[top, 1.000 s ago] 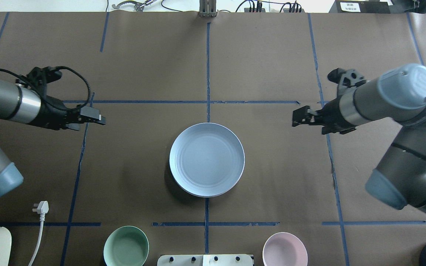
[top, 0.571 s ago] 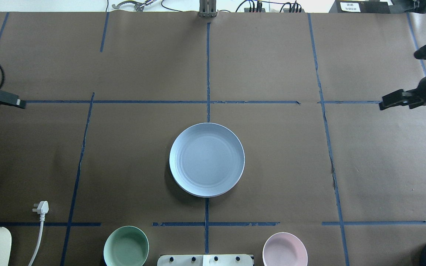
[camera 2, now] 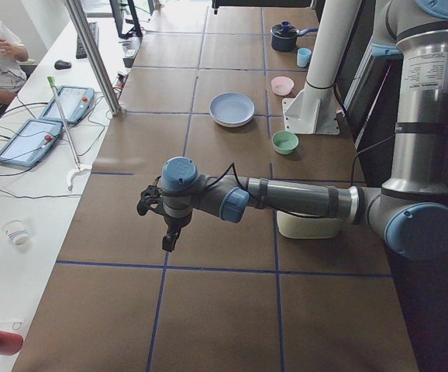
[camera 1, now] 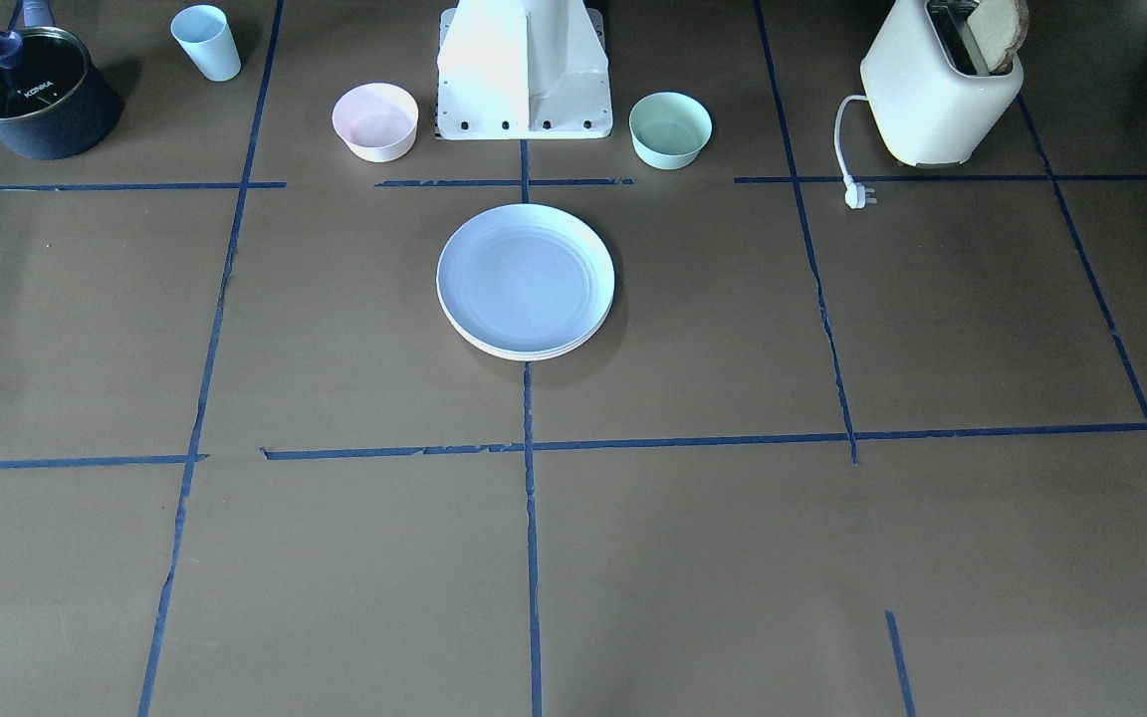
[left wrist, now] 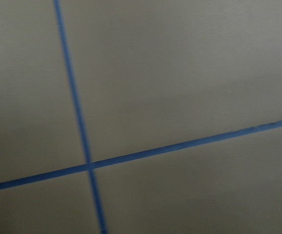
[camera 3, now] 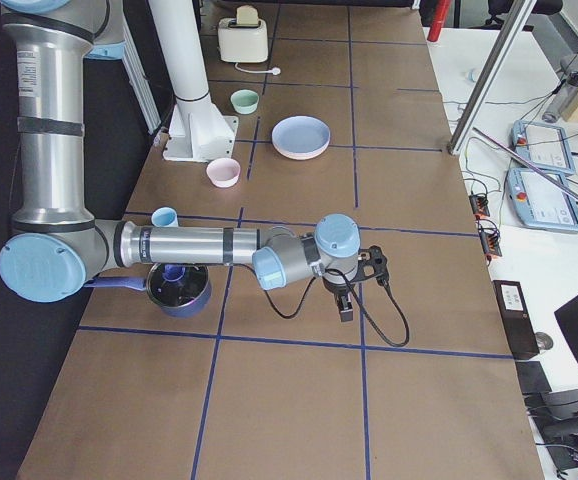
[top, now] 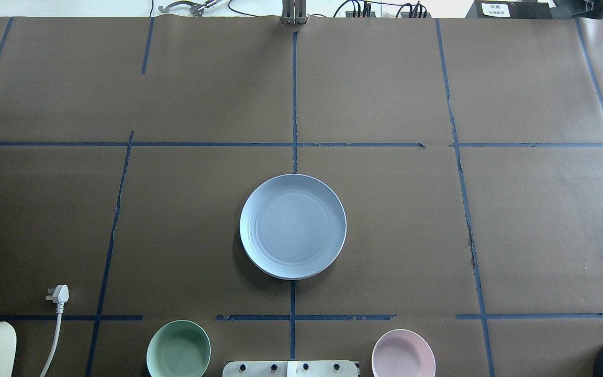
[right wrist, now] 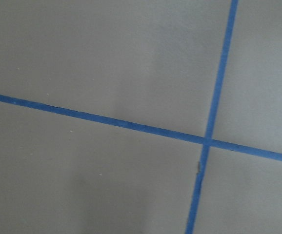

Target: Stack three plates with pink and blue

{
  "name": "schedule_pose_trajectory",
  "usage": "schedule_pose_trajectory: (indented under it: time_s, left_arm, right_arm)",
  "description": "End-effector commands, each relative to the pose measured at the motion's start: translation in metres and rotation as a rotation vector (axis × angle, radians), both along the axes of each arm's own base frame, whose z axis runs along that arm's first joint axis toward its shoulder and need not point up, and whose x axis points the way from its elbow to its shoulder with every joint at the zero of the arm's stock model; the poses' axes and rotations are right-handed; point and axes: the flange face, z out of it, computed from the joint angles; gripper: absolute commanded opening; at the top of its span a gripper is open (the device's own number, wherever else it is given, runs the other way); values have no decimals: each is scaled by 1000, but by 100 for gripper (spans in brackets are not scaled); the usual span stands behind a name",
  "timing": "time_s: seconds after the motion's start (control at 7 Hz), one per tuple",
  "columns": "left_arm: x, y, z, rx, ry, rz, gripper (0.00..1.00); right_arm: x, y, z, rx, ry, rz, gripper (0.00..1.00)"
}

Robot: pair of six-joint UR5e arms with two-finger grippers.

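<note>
The three plates (top: pixel 292 226) sit stacked, blue on top, with wide open desk (top: pixel 437 235) around them. Our left tool (camera 2: pixel 167 242) and right tool (camera 3: pixel 346 308) hang well apart from the plates; we cannot tell their spread.

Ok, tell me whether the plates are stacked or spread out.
Stacked: the blue plate lies on top, and paler rims show beneath it in the front-facing view.

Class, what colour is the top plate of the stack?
The top plate is light blue, clearest in the overhead exterior view.
</note>
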Motion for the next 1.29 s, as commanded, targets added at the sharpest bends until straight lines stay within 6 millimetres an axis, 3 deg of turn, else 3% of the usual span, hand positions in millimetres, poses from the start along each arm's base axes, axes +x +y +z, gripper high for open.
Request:
schedule_pose_trajectory:
  time_s: [0.0,0.14,0.43,1.0,1.14]
  left_arm:
    - [-24,10,20,-131,-21,40,100]
    - [-24,14,20,-181,-14,36,100]
    - [-17,21,27,-244,62,10,100]
    - [-11,28,34,-254,62,11,100]
    - [-10,32,31,-247,63,13,100]
  right_arm:
    - [43,-2,12,-39,34,-113,100]
    - [56,-19,-8,-64,36,-134,100]
    - [54,-19,-16,-72,43,-156,100]
    - [50,11,14,-142,29,-155,100]
    - [51,14,10,-132,34,-155,100]
